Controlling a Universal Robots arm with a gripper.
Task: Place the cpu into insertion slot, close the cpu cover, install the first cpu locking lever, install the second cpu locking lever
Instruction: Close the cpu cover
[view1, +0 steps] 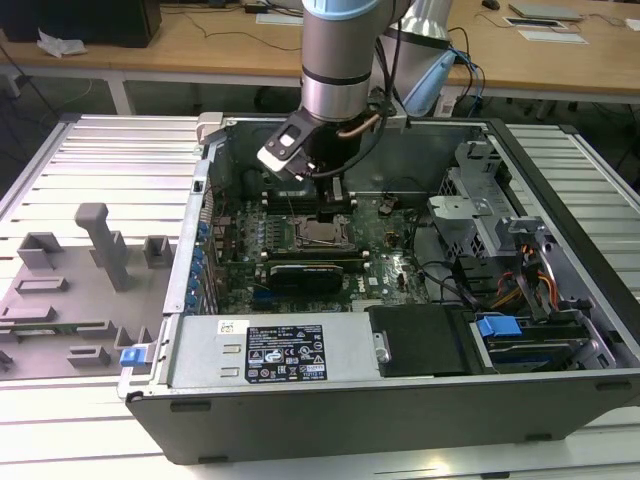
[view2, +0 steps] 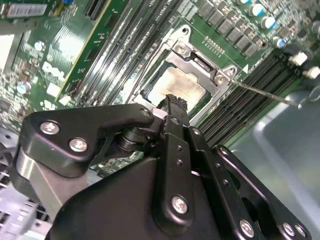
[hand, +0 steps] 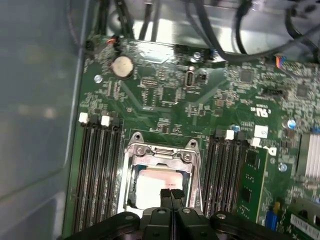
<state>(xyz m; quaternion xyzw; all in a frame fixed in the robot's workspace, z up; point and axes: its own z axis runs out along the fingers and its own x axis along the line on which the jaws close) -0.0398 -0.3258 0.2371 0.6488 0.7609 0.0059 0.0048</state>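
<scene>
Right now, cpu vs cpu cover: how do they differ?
The cpu is a solid pale beige face; the cpu cover is a silver-grey frame with a central window. The cpu cover reaches wider than the cpu, which shows through that window. Both are square and lie flat on the motherboard.

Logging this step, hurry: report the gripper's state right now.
Gripper: shut, fingertips pressed together just above the chip, nothing visibly held.

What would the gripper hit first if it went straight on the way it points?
Likely the cpu, seated in the window of the cpu cover; the shut gripper points at its edge, though depth is unclear.
</scene>
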